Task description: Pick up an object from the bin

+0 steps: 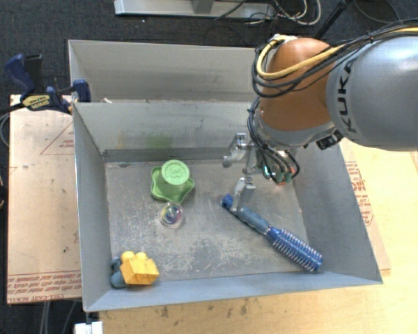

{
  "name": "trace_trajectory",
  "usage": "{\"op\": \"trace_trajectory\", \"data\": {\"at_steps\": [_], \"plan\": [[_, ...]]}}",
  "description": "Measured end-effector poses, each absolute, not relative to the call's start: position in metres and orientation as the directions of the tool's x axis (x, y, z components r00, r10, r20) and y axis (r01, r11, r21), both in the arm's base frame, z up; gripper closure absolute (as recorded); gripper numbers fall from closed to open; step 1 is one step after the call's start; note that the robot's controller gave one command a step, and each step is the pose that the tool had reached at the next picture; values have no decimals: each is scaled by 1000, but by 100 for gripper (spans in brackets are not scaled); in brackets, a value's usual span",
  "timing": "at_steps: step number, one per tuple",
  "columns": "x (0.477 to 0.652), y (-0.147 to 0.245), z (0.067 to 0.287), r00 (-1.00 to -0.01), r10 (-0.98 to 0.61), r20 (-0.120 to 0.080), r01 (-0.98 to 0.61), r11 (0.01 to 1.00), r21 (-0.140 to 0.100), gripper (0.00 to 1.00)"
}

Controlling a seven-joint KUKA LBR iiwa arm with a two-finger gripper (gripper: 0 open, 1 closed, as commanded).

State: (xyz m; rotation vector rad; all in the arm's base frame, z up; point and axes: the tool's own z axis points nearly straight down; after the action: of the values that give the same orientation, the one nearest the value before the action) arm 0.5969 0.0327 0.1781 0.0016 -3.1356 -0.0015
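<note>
Camera view: gripper [239,169] low in bin [195,245], R of centre, fingers spread, nothing betw. Lower fingertip just above handle end of blue hairbrush [272,234], lying diagonal toward near-R corner. Green cup [173,179], small clear piece [171,216] to L. Yellow block [138,268] near-L corner.

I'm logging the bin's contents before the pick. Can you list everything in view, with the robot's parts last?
bin: one, grey metal, holds the rest
brush: one, blue, slantwise in the right half, handle end toward the middle
cup-like thing: one, green, left of centre near the back wall
small clear thing: one, see-through, just in front of the green one
block: one, yellow, front left corner
small lump: one, grey-blue, against the block's left side
gripper: one, silver, open, over the brush's handle end
arm: one, grey with orange cover, from the right
</note>
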Motion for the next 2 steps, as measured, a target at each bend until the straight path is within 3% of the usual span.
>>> {"op": "trace_trajectory", "data": {"at_steps": [1, 2], "plan": [[550, 69, 84, -999, -46, 9, -46, 999, 2, 0], [513, 147, 155, -973, 233, -2, 233, 973, 5, 0]]}}
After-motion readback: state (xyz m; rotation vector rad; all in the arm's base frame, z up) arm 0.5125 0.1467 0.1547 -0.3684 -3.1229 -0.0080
